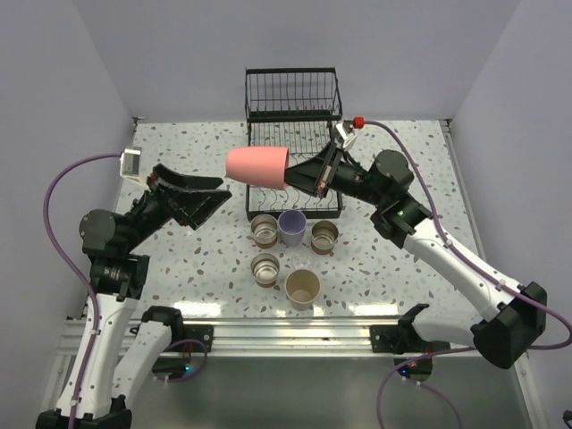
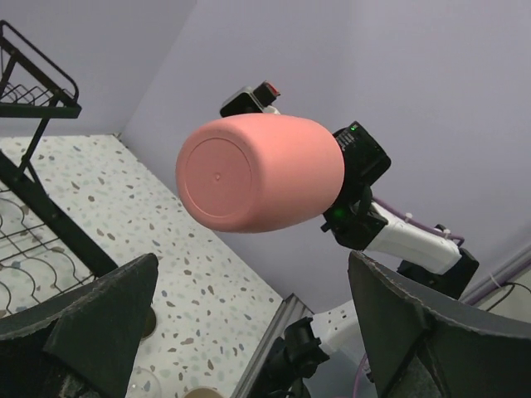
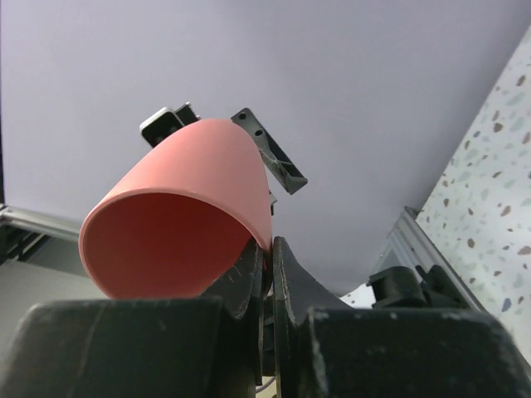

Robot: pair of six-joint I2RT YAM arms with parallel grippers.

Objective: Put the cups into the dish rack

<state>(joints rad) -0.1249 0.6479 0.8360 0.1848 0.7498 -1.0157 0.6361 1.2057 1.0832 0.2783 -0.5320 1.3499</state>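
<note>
pale lilac walls (image 1: 295,36) closed in the tabletop (image 1: 179,147) on three sides. its speckled surface ran to a metal rail (image 1: 286,335) along the near edge. the rack (image 1: 293,89) stood at the far middle, its upright basket against the back wall and its flat tray reaching toward the near edge. bare tabletop lay open to the left and right of the rack, out to both side walls.

the pink cup (image 1: 256,165) hung in the air on its side, base pointing left and mouth right. seen from above, it overlapped the tray's left side. the right fingers (image 3: 249,274) were clamped on its rim, one inside the mouth and one outside. the left fingers (image 1: 201,183) stood wide apart, holding nothing, and aimed at the cup's base from the left with a gap between. in the left wrist view the flat base sat above and between the two dark fingers.

upright just in front of the tray stood a brown cup (image 1: 264,230), a lavender cup (image 1: 291,227) close against it, and a second brown cup (image 1: 324,236). nearer the rail stood a third brown cup (image 1: 265,268) and a beige cup (image 1: 302,288). the gaps among them were narrow. open surface lay between the beige cup and the rail.

a green light (image 2: 353,127) glowed behind the pink cup in the left wrist view. any lettering there was too small to read.
</note>
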